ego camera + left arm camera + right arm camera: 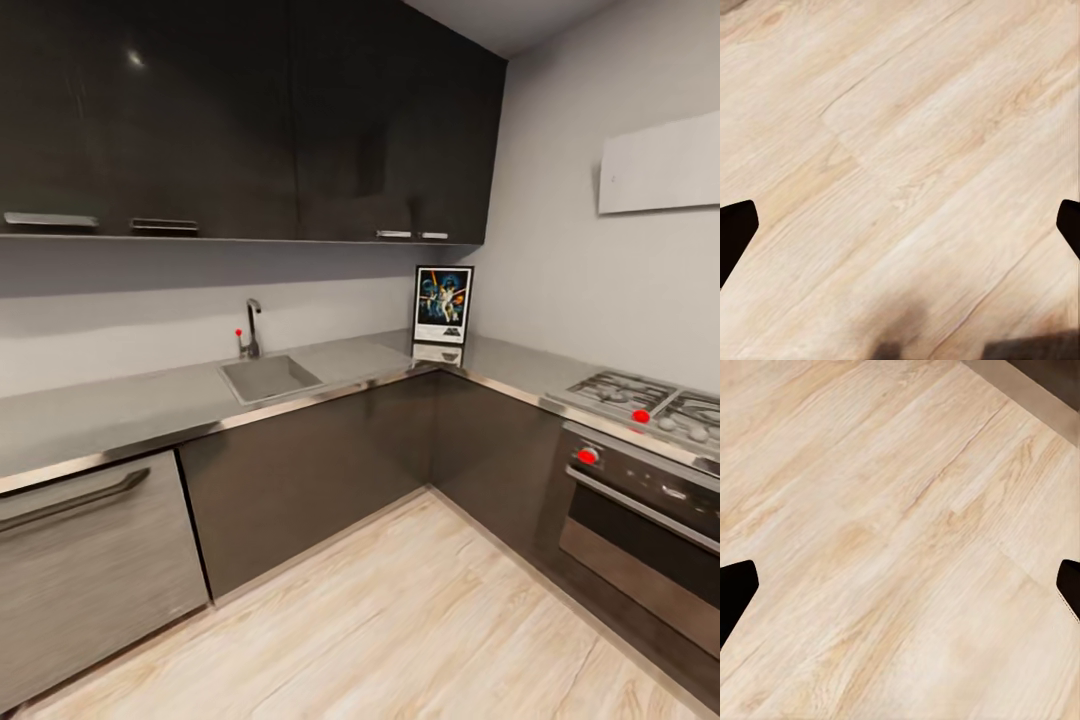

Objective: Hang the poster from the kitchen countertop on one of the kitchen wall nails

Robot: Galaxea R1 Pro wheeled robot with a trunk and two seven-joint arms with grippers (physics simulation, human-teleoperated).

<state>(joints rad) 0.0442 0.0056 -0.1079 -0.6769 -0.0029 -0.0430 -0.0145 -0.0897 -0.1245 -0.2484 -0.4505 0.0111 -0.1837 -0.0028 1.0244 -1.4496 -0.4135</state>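
1. Poster (443, 305) stands upright in the inner corner of the surface (120, 410), leaning on the wall, at about 1 o'clock in head view. Not yet picked.
2. Left claw (900, 229) and right claw (900, 589): fingers wide apart, empty, both pointing down at the wood floor (420, 620).
3. Risks, my read: corner sits deep, so a long reach over the cabinets; thin frame could tip flat or slide on the glossy top if nudged.
4. Can't spot wall nails here.
5. Room: sink (268, 377) and tap (251, 328) at 11 o'clock, stove (650, 400) at 3, dark upper cabinets (250, 120).
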